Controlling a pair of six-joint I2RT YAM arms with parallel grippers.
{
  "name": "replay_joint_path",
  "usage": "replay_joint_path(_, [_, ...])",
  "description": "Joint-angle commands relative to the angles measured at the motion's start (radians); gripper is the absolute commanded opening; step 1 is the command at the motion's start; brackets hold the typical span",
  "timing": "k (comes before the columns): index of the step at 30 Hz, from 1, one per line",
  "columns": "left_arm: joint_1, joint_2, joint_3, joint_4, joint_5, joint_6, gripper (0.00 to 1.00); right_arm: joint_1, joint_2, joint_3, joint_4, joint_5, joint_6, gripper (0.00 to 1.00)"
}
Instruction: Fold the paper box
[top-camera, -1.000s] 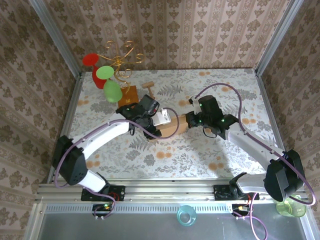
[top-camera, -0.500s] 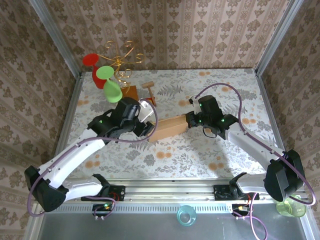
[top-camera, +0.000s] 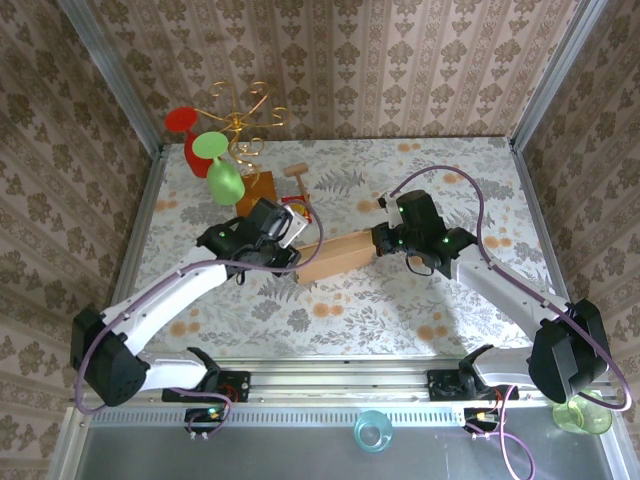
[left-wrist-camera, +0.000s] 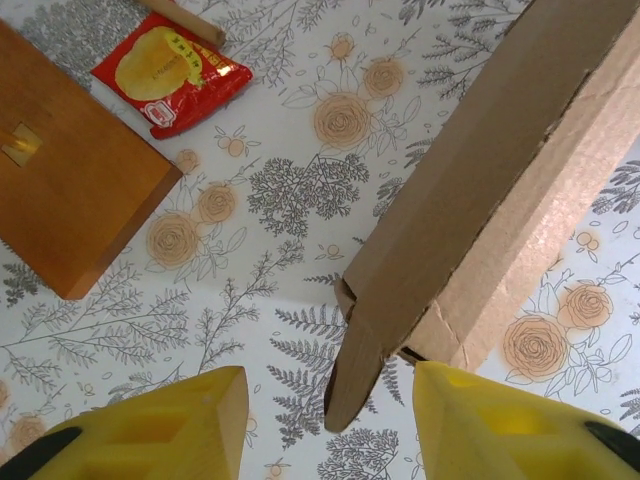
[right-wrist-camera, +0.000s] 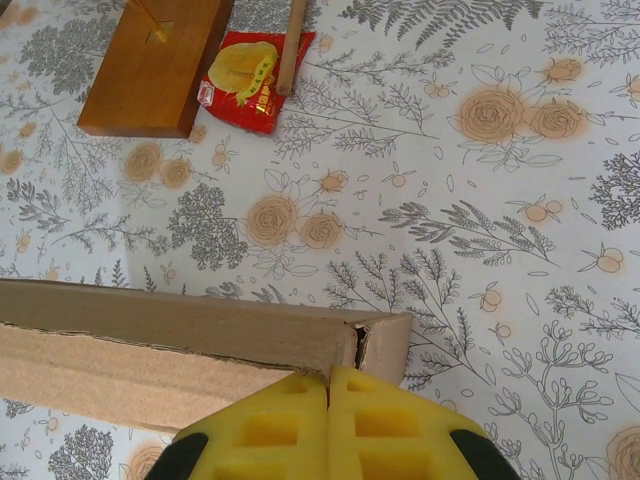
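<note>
Noting the paper box (top-camera: 338, 256), a plain brown corrugated cardboard mailer folded into a long shallow shape. Lying at the centre of the top view on the floral-printed table (top-camera: 400, 300), slanting from lower left up to the right. Taking up the right side of the left wrist view (left-wrist-camera: 480, 200), one loose end flap poking down toward bottom centre. Crossing the lower left of the right wrist view (right-wrist-camera: 170, 340), its corner near frame centre.

Finding the right gripper (top-camera: 383, 240) at the box's right end. In its own view (right-wrist-camera: 328, 400), yellow fingers (right-wrist-camera: 260, 430) pressing tight together, nipping the cardboard wall just beside that corner.

Finding the left gripper (top-camera: 290, 238) at the box's left end. In its own view (left-wrist-camera: 330, 420), about half open, yellow fingers (left-wrist-camera: 170, 425) sitting at either side of the bottom edge, the loose flap hanging in the gap and touching neither.

Spotting beyond the box, toward upper left:
- an orange-brown wooden board (right-wrist-camera: 155, 65)
- a red snack packet (right-wrist-camera: 245, 80) just beside it
- a thin wooden rod (right-wrist-camera: 292, 45) overlapping the packet's edge
- a gold wire stand (top-camera: 240, 125) rising from the board, carrying red and green goblets
</note>
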Motion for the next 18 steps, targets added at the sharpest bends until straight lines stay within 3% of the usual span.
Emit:
replay_joint_path(1, [0.006, 0.018, 0.018, 0.019, -0.01, -0.041, 0.49, 0.007, 0.01, 0.026, -0.048, 0.009, 0.009, 0.0])
replay_joint_path(13, [0.011, 0.045, -0.008, 0.107, 0.033, -0.117, 0.46, 0.007, 0.012, 0.026, -0.053, 0.009, 0.003, 0.0])
replay_joint_path(18, [0.02, 0.064, -0.002, 0.079, 0.045, -0.123, 0.32, 0.007, 0.014, 0.026, -0.049, 0.007, 0.006, 0.0])
